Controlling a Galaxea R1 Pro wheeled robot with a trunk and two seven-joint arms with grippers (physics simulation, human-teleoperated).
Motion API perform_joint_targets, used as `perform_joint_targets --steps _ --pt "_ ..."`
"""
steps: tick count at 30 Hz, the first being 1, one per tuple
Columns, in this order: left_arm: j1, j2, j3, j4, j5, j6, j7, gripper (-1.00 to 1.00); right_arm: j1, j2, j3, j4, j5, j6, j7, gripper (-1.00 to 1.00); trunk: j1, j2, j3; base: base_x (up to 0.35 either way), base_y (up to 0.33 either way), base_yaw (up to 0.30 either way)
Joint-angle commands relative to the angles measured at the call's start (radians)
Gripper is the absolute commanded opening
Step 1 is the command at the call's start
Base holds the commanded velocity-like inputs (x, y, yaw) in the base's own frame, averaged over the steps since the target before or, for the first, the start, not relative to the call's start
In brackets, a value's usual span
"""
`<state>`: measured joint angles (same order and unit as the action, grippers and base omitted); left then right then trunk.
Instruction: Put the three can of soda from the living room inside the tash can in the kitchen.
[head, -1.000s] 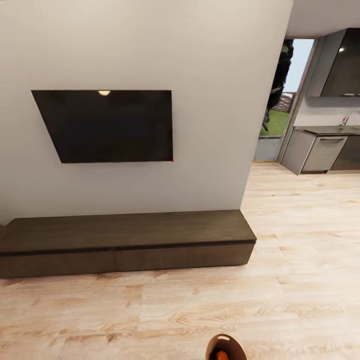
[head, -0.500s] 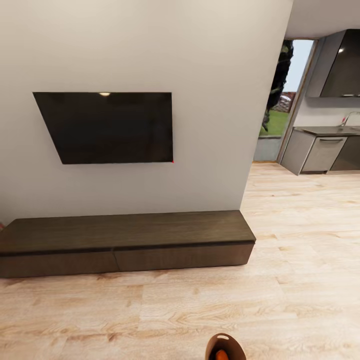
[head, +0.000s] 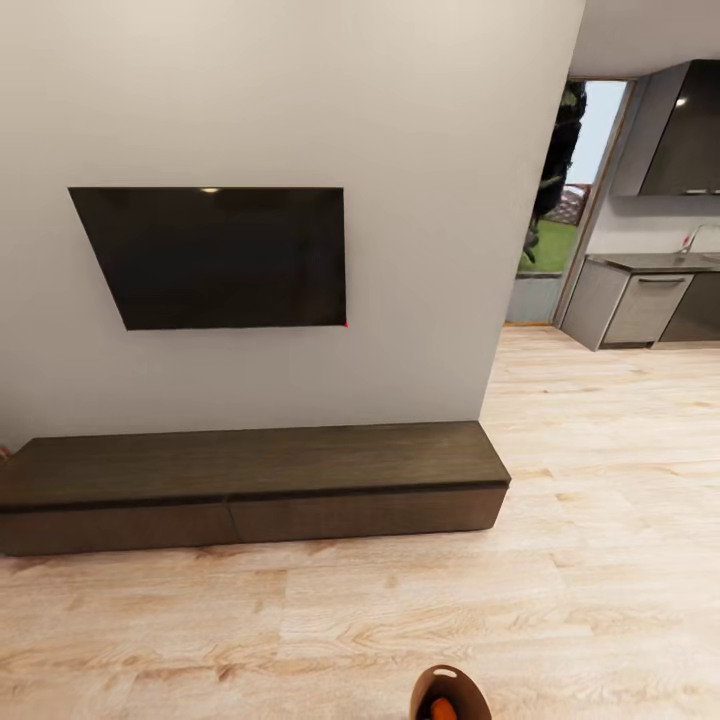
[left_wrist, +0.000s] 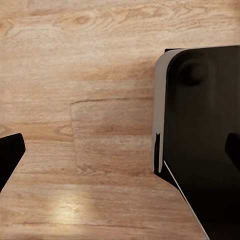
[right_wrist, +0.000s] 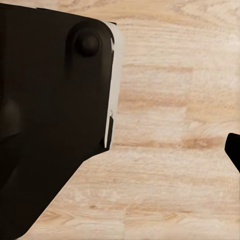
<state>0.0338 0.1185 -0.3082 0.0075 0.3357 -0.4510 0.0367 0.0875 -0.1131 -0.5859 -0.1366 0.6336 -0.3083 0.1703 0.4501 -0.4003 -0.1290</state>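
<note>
1. The small round bin with the tan-brown inside (head: 455, 690) is poking in at the bottom edge of the head view; its lower part is being cut off, so only the rim, one slot-shaped cut-out and part of the inner wall are showing.
2. An orange drink can (head: 441, 711) is lying inside that bin, mostly cut off by the frame; I cannot tell whether other cans are lying with it.
3. The left gripper (left_wrist: 120, 150) is standing wide open over the pale wooden plank floor (left_wrist: 100, 75); just a dark fingertip is peeking in at each side, with nothing between them.
4. The right gripper is showing a single dark fingertip (right_wrist: 234, 150) at the edge of its wrist view; I cannot tell how its jaws are standing.
5. A black body panel with a white edge (right_wrist: 50, 125) is blocking much of each wrist view.
6. The black wall-mounted TV (head: 215, 257) is hanging above the long dark low cabinet (head: 250, 485); the grey kitchen counter units (head: 640, 300) are lying beyond the wall, partly cut off.
</note>
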Motion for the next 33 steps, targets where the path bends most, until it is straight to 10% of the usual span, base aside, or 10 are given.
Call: perform_joint_targets --steps 1,33 --pt "0.0 0.0 0.0 0.0 0.0 0.0 0.0 1.0 0.0 0.0 0.0 0.0 0.0 0.0 0.0 1.0 0.0 0.0 0.0 0.0 0.0 0.0" --pt "-0.006 0.0 0.007 -0.011 0.004 0.002 0.008 1.0 0.0 0.001 0.0 0.0 0.0 0.0 0.0 1.0 0.0 0.0 0.0 0.0 0.0 0.0"
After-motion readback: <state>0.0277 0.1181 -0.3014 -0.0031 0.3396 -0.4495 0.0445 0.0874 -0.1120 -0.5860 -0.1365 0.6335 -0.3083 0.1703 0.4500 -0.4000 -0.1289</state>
